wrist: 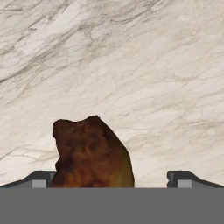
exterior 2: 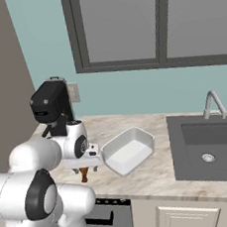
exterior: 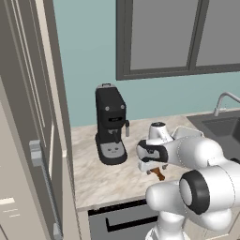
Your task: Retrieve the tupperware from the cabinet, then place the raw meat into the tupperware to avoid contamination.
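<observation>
Gripper (exterior 2: 84, 171) is pointed straight down over the marble counter (exterior 2: 157, 173), jaws spread wide, nothing clamped. The hand view shows this best: the two finger tips (wrist: 41, 178) sit far apart at the bottom, and the raw meat (wrist: 89, 153) rises between them, much closer to the left tip than the right. Cannot tell from that view whether the left tip touches it.

Right base view: the meat (exterior 2: 84, 174) pokes out just below the hand as a small brown lump, on the counter near the front edge. The tupperware (exterior 2: 128, 150) sits on the counter just beside the hand, on the sink side, tilted a little toward the camera, open top, nothing inside. The sink (exterior 2: 209, 147) and faucet (exterior 2: 213, 103) are further right, well apart from the tub.

Left base view: the arm's white links cover the tub almost entirely; just a pale corner of it (exterior: 187, 133) shows behind the wrist. The meat (exterior: 158, 173) shows under the hand here too. This view adds the cabinet (exterior: 28, 140) at far left with its grey bar handle (exterior: 44, 187), door edge toward the camera. The black coffee machine (exterior: 110, 124) stands on the counter between cabinet and arm, near the back wall.

The hand view gives no tub, no machine, just veined marble around the meat.
</observation>
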Motion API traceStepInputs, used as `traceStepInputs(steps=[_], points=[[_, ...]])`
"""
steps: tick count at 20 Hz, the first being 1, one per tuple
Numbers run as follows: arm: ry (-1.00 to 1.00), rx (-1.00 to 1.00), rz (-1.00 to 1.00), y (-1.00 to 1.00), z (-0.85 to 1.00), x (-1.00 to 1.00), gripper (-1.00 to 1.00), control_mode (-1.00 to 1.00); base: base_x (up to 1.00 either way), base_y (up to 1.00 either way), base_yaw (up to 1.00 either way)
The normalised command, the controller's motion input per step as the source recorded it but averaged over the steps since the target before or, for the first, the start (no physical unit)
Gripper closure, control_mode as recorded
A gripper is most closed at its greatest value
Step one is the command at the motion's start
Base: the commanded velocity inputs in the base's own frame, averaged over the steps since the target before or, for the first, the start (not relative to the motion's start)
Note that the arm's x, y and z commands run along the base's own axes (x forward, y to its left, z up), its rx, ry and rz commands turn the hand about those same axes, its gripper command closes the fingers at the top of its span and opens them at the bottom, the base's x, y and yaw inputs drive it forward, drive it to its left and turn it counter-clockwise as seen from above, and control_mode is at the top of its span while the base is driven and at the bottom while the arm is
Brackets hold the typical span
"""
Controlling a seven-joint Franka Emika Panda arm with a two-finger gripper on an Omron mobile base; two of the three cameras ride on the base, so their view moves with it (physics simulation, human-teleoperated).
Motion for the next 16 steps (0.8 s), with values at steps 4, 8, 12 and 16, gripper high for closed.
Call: traceStepInputs(steps=[4, 8, 12, 16], points=[[0.03, -0.02, 0.0, 0.0, -0.33, -0.1, 1.0, -1.0, 0.0, 0.0, 0.0], [0.0, -0.01, 0.0, 0.0, -0.2, -0.06, 1.0, -1.0, 0.0, 0.0, 0.0], [0.0, 0.0, 0.0, 0.0, -0.07, 0.0, 1.0, -1.0, 0.0, 0.0, 0.0], [-0.01, 0.0, 0.0, 0.0, 0.0, -0.01, 1.0, -1.0, 0.0, 0.0, 0.0]])
